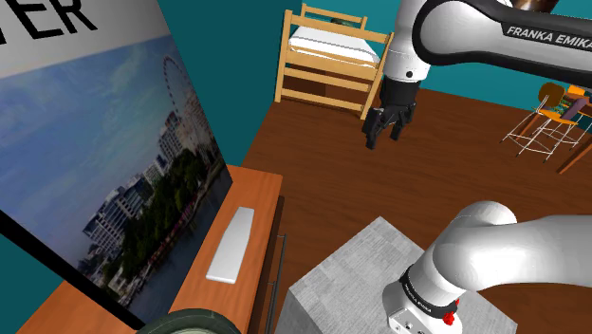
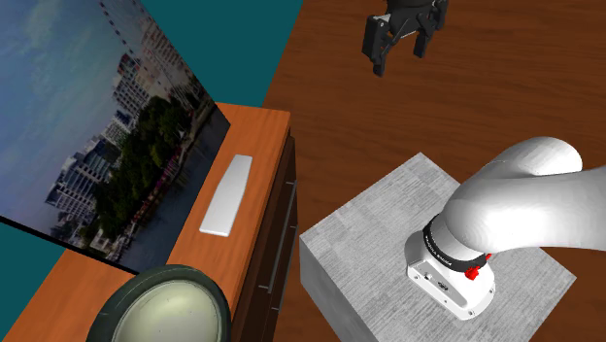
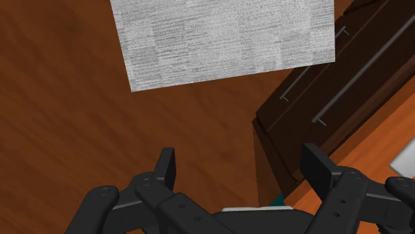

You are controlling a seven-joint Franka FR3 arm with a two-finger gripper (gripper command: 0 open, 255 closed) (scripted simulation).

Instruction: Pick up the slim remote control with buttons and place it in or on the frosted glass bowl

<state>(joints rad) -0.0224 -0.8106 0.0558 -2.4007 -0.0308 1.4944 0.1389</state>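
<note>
Approach step: gripper [image 1: 382,136] spread, empty, well off the cabinet [image 2: 260,128]. Next: swing over remote [image 2: 226,192] atop it; bowl [image 2: 170,309] prob. at cabinet's near end.

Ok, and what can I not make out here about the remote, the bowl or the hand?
Remote: plain pale grey in both exterior views; no buttons can be told.
Bowl: cut off by the bottom edge in both exterior views; its full shape stays unknown.
Hand: open over the floor; how high it hangs cannot be judged.
</note>
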